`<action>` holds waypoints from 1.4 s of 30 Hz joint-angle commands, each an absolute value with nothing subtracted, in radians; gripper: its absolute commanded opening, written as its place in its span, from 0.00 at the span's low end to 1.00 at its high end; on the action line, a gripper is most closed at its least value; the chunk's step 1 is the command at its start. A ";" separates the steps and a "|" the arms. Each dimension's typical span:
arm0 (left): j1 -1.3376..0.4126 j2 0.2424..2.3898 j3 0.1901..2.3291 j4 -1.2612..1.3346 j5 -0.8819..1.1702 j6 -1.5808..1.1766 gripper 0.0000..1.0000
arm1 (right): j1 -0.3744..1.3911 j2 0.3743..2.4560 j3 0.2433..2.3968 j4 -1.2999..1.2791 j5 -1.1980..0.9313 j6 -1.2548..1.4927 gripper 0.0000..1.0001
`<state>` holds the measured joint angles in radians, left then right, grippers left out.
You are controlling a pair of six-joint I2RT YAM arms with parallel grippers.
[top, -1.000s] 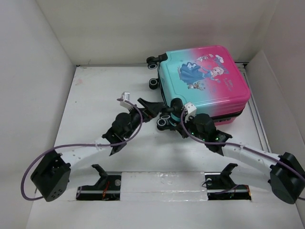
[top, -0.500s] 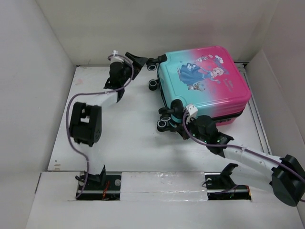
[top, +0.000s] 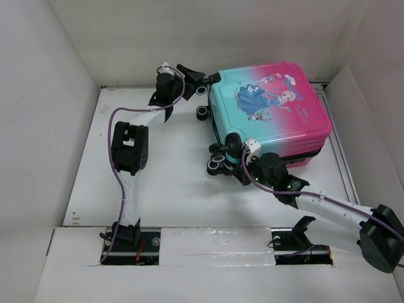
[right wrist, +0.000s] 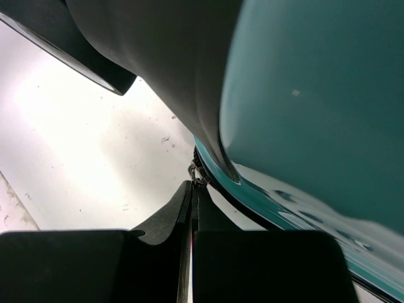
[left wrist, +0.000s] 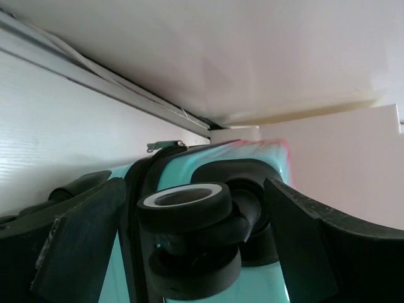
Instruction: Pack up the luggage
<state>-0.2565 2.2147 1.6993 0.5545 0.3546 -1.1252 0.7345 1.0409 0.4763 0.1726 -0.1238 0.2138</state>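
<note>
We judge the luggage (top: 271, 104) stiff and slick, best held by its far-left wheel (left wrist: 183, 202). The left gripper (left wrist: 189, 233) straddles it, spread; the right gripper (right wrist: 191, 202) is pressed together.

The overhead view is bright, even and sharp, with soft, short shadows under the suitcase (top: 271, 104) on the white table (top: 164, 189). From the left wrist, the wheel (left wrist: 186, 199) is fairly crisp, while the left fingers (left wrist: 82, 246) beside it are dark and soft. The right wrist view is blurred by closeness: the turquoise shell is unfocused, the table glares white, and the right fingers (right wrist: 95, 265) are black silhouettes.
</note>
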 commanded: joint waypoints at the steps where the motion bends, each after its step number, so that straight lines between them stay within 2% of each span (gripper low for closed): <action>1: -0.262 2.252 1.743 0.629 0.408 -1.192 0.84 | 0.772 1.019 0.497 0.321 -0.262 0.235 0.00; 3: -0.262 2.270 1.770 0.638 0.408 -1.201 0.77 | 0.772 1.008 0.488 0.321 -0.262 0.235 0.00; 4: -0.262 2.270 1.770 0.647 0.408 -1.216 0.68 | 0.772 1.008 0.488 0.321 -0.262 0.235 0.00; 8: -0.272 2.270 1.746 0.683 0.382 -1.253 0.49 | 0.772 1.008 0.488 0.321 -0.262 0.244 0.00; 12: -0.272 2.270 1.766 0.692 0.373 -1.272 0.37 | 0.772 0.999 0.488 0.321 -0.262 0.244 0.00; 16: -0.272 2.279 1.775 0.692 0.382 -1.307 0.37 | 0.772 0.989 0.488 0.311 -0.253 0.244 0.00; 17: -0.281 2.289 1.763 0.704 0.382 -1.327 0.46 | 0.772 0.989 0.479 0.311 -0.244 0.244 0.00; 21: -0.281 2.277 1.675 0.784 0.402 -1.380 0.70 | 0.772 0.989 0.479 0.311 -0.244 0.244 0.00; 23: -0.272 2.261 1.626 0.821 0.411 -1.405 0.77 | 0.772 0.989 0.479 0.311 -0.244 0.244 0.00; 25: -0.272 2.246 1.597 0.831 0.411 -1.405 0.77 | 0.772 0.989 0.479 0.311 -0.244 0.244 0.00; 32: -0.272 2.237 1.583 0.883 0.393 -1.465 0.60 | 0.772 0.989 0.479 0.311 -0.244 0.244 0.00; 39: -0.272 2.260 1.643 0.864 0.371 -1.494 0.61 | 0.772 0.959 0.469 0.311 -0.244 0.244 0.00; 42: -0.272 2.269 1.652 0.864 0.362 -1.505 0.71 | 0.772 0.959 0.469 0.302 -0.244 0.244 0.00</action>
